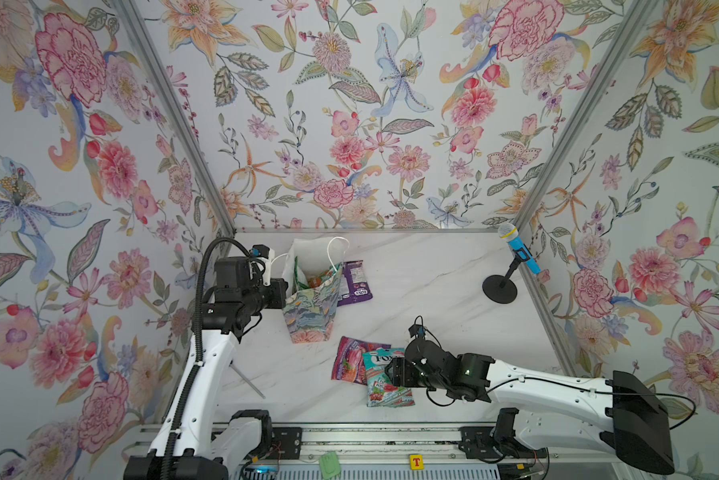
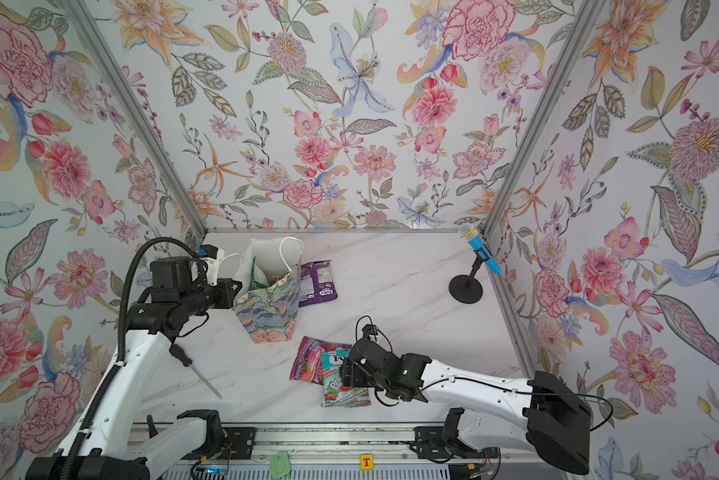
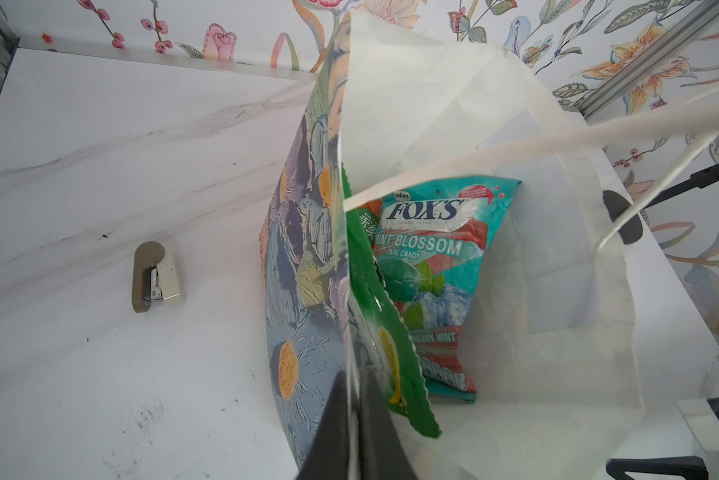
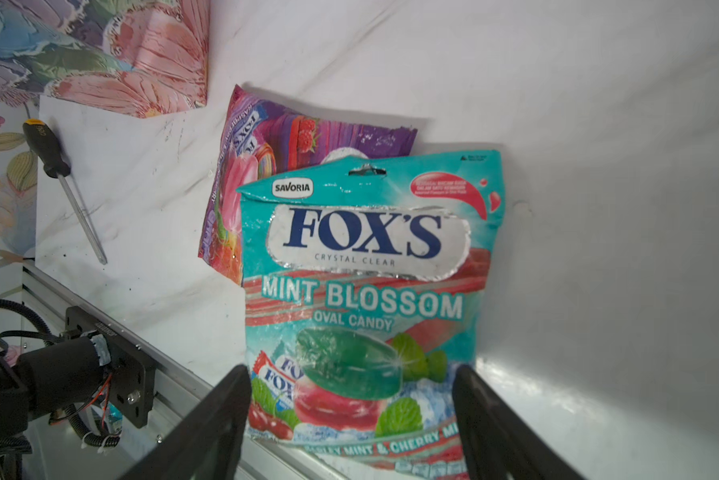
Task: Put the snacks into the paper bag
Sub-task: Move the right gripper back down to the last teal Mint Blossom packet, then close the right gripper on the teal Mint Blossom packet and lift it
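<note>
- aluminium rail (image 1: pixel 370 434) along near edge; white marble table (image 1: pixel 432 291); floral walls (image 1: pixel 349 124) on three sides.
- right gripper (image 4: pixel 352 370) spread, jaws either side of the teal mint pouch (image 4: pixel 362 266)'s lower end; that pouch overlaps the berry pouch (image 4: pixel 266 166).
- farther back, left: paper bag (image 1: pixel 310 309) upright, left gripper (image 3: pixel 351 419) pinching its wall; second teal pouch (image 3: pixel 424 257) and green pouch (image 3: pixel 374 332) inside.
- dark purple pouch (image 1: pixel 354 282) flat on the table, just beyond the bag.

The paper bag (image 1: pixel 310 309) has a painted blue, green and pink floral pattern outside and is plain white within. Inside it show a teal and red pouch (image 3: pixel 428 266) and a green pouch (image 3: pixel 386 345) with what may be yellow print. On the white, grey-veined marble bench (image 1: pixel 432 291) lie 3 more: a teal FOX'S pouch (image 4: pixel 362 299) with red stripes, a purple-pink pouch (image 4: pixel 266 166) and a dark purple pouch (image 1: pixel 354 282)
</note>
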